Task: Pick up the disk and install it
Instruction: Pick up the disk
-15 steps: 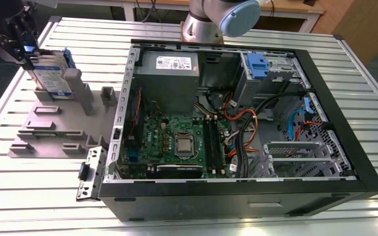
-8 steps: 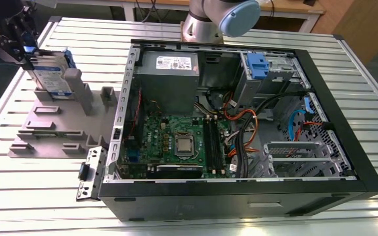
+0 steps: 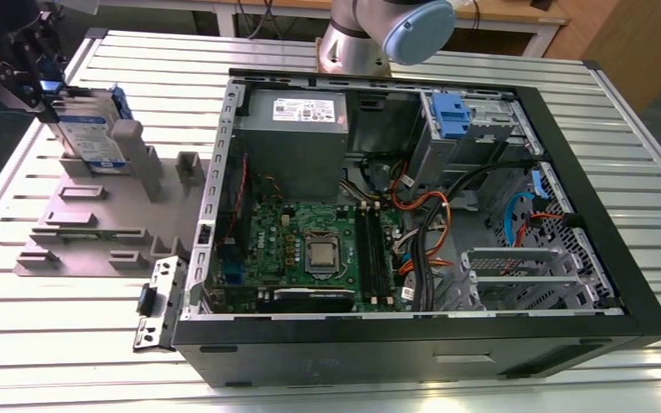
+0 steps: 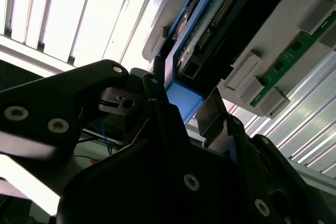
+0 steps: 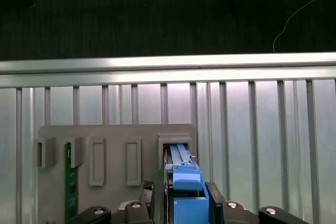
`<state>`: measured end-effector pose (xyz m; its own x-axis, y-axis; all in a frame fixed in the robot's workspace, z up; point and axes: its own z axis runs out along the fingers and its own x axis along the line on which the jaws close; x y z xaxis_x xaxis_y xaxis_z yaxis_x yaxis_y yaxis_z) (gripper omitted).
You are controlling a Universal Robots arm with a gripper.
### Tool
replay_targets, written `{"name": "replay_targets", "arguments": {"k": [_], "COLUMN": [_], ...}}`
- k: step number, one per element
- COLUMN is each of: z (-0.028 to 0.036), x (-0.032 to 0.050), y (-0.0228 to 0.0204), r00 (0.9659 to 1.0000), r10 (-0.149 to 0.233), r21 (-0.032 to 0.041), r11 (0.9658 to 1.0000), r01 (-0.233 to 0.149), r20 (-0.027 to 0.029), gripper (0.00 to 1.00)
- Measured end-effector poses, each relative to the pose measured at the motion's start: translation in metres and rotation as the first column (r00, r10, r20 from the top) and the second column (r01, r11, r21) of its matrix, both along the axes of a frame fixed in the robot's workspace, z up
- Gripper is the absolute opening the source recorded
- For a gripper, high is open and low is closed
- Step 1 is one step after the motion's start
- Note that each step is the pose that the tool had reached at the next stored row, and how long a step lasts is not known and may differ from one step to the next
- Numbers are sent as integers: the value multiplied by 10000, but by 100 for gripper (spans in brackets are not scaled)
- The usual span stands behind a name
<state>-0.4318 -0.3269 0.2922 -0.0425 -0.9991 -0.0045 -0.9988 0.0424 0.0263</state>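
between the fingers of the claw (image 5: pixel 185 196), which are open around its blue bracket (image 5: pixel 186 178), the disk (image 3: pixel 87 138) stands upright in a grey holder (image 5: pixel 115 132) slot.

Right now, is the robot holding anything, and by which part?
I cannot tell. The end effector is at the blue-bracket end of the disk, which stands in the grey holder.

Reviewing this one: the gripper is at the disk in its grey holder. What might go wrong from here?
1. The disk stands upright in a slot of the grey holder, with the gripper at its top edge. A tilted pull might bind it in the slot.
2. Loose cables crowd the open case. They could snag the disk going in.
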Motion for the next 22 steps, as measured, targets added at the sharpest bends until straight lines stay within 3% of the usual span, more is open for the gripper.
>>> {"name": "replay_targets", "arguments": {"k": [4,5,11,12,22], "z": [0,0,0,0,-1], "x": [-1,-1,-2,-2,-5], "y": [0,0,0,0,0], "r00": [10000,10000,10000,10000,10000], "r10": [0,0,0,0,0], "r21": [0,0,0,0,0], "r11": [10000,10000,10000,10000,10000], "r01": [0,0,0,0,0], "r20": [1,1,0,0,0], "gripper": [49,42,41,36,36]}}
